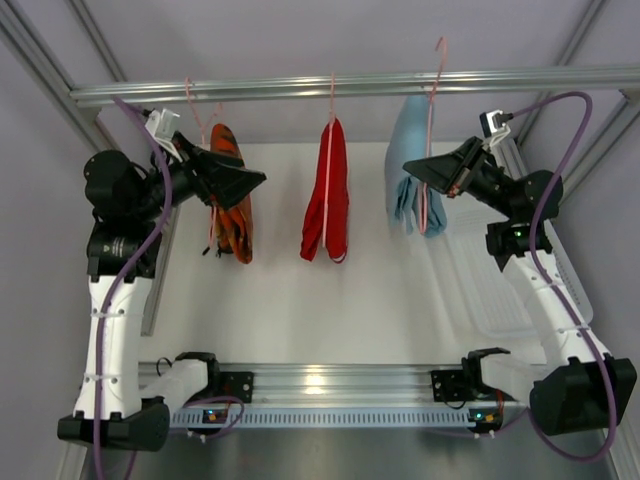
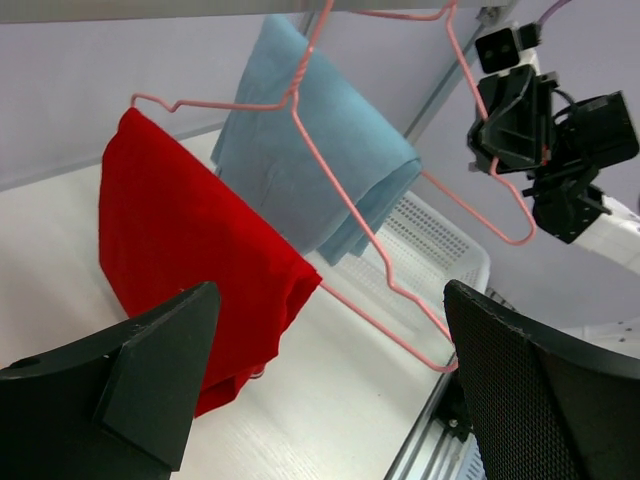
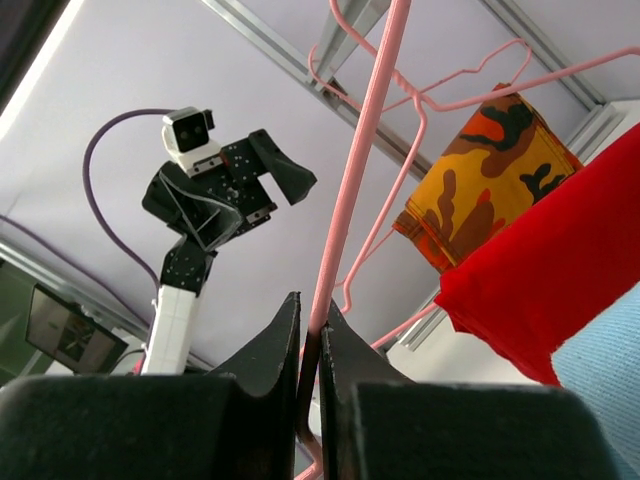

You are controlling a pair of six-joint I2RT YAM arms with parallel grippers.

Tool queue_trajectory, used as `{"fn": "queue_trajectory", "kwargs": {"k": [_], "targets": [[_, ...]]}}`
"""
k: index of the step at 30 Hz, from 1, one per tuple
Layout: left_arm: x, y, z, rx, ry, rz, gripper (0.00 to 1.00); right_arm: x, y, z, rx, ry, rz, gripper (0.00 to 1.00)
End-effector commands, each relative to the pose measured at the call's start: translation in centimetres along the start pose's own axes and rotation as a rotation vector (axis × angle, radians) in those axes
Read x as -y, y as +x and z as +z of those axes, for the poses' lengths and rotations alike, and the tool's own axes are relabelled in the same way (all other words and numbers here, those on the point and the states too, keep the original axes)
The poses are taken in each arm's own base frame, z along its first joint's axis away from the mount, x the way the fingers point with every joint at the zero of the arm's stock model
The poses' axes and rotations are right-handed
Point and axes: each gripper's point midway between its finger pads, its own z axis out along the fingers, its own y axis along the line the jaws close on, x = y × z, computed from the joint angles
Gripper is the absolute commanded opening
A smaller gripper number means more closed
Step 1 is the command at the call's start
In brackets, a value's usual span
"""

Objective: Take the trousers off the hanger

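Observation:
Three trousers hang on pink wire hangers from a metal rail: orange-yellow patterned ones on the left, red ones in the middle, light blue ones on the right. My left gripper is open and empty right beside the patterned trousers. Its wrist view shows the red trousers and the light blue trousers beyond its open gripper. My right gripper is shut on the light blue trousers' pink hanger. Its jaws pinch the hanger wire.
A white perforated basket lies on the table at the right, under my right arm; it also shows in the left wrist view. Frame posts stand at both sides. The aluminium base rail runs along the near edge.

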Motion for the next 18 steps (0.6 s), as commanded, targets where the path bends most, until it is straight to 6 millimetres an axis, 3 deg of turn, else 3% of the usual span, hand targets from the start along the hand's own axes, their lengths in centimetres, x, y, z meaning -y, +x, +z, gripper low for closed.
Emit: {"fn": "queue_trajectory", "kwargs": {"k": [1,2,5,8,9,10,14,18], "targets": [[2.5,-1.9,0.2,0.041,0.129,0.032,0.98,-9.5,-1.5,-0.9,0.08,-0.238,-0.406,0.0],[4.1,-2.4,0.1,0.042,0.217,0.021,0.98,-9.6,-0.9,-1.3,0.067,-0.231,-0.406,0.0],[6.0,-3.0,0.1,0.058,0.335,-0.036,0.98,-9.7,0.0,-2.0,0.053,-0.21,-0.423,0.0],[9.0,-4.2,0.3,0.066,0.485,-0.09,0.98,-9.4,1.2,-2.8,0.05,-0.181,-0.4,0.0],[8.9,-3.9,1.1,0.049,0.49,-0.087,0.98,-9.4,1.7,-3.2,0.044,-0.168,-0.39,0.0],[10.5,-3.2,1.6,0.018,0.541,-0.079,0.98,-9.3,1.8,-3.3,0.044,-0.162,-0.397,0.0],[13.4,-2.3,3.5,-0.027,0.621,-0.044,0.97,-9.6,2.5,-4.0,0.039,-0.137,-0.437,0.0],[14.2,-0.9,6.5,-0.068,0.671,-0.075,0.95,-9.5,3.0,-4.5,0.034,-0.107,-0.458,0.0]]}}
